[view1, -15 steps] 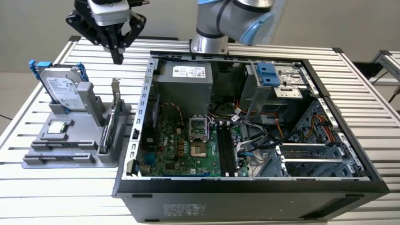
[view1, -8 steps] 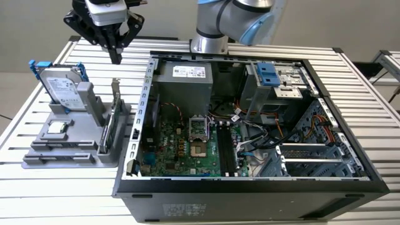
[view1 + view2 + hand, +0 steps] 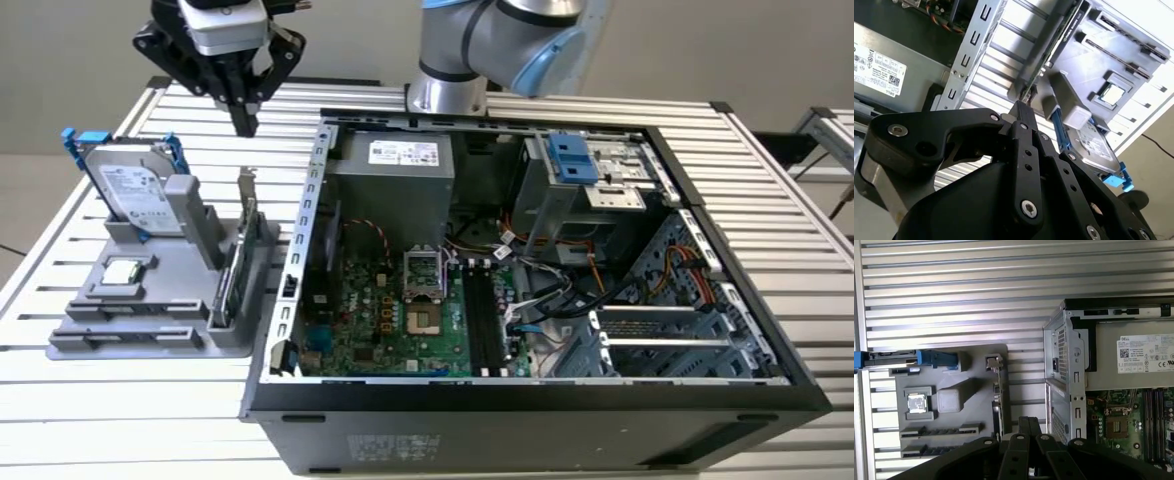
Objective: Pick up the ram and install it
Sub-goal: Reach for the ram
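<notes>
Overhead: gripper [image 3: 244, 125] above tray, fingers [image 3: 1024, 145] together

Slatted surface [image 3: 801, 250] carries open computer case [image 3: 534, 410], with grey tray [image 3: 134, 345] just beside it on the exterior view's left. Hard drive [image 3: 134, 190] and expansion card [image 3: 230, 285] stand upright in tray. Fingers pressed together, touching nothing. Ram: cannot tell where it sits.
</notes>
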Robot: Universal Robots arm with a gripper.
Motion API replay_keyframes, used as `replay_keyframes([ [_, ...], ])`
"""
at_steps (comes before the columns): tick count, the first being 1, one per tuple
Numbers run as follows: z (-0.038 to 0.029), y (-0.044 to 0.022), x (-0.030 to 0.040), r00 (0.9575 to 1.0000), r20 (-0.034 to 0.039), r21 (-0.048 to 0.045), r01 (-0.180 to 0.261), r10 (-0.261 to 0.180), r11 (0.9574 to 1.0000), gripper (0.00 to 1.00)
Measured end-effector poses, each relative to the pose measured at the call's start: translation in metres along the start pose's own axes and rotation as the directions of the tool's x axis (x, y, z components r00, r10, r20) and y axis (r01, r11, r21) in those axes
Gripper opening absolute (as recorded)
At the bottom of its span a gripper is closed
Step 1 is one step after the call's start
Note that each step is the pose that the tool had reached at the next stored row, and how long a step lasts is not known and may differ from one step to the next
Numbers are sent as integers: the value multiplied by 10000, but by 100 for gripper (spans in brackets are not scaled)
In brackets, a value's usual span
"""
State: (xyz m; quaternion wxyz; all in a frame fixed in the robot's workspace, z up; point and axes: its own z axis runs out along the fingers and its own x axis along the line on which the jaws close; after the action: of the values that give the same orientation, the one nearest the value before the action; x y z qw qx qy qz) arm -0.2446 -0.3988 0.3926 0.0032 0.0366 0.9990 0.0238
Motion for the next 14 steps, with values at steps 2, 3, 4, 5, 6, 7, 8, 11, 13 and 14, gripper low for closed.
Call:
replay_keyframes([
  [2, 0, 0, 3, 10000, -2, 0, 0, 0, 10000, 0],
  [3, 0, 0, 5, 10000, -3, 0, 0, 0, 10000, 0],
  [4, 0, -1, 7, 10000, -5, 1, 0, 0, 10000, 0],
  [5, 0, -1, 9, 10000, -6, 1, 0, 0, 10000, 0],
  [6, 0, -1, 11, 10000, -7, 1, 1, -1, 10000, 0],
  [7, 0, -1, 16, 10000, -10, 1, 0, 0, 10000, 0],
  [8, 0, -1, 18, 10000, -12, 1, 0, 0, 10000, 0],
  [11, 0, -2, 24, 10000, -14, 1, 0, 0, 10000, 0],
  [13, 0, -2, 29, 10000, -15, 1, -1, 1, 10000, 0],
  [14, 0, -2, 31, 10000, -16, 2, -1, 1, 10000, 0],
])
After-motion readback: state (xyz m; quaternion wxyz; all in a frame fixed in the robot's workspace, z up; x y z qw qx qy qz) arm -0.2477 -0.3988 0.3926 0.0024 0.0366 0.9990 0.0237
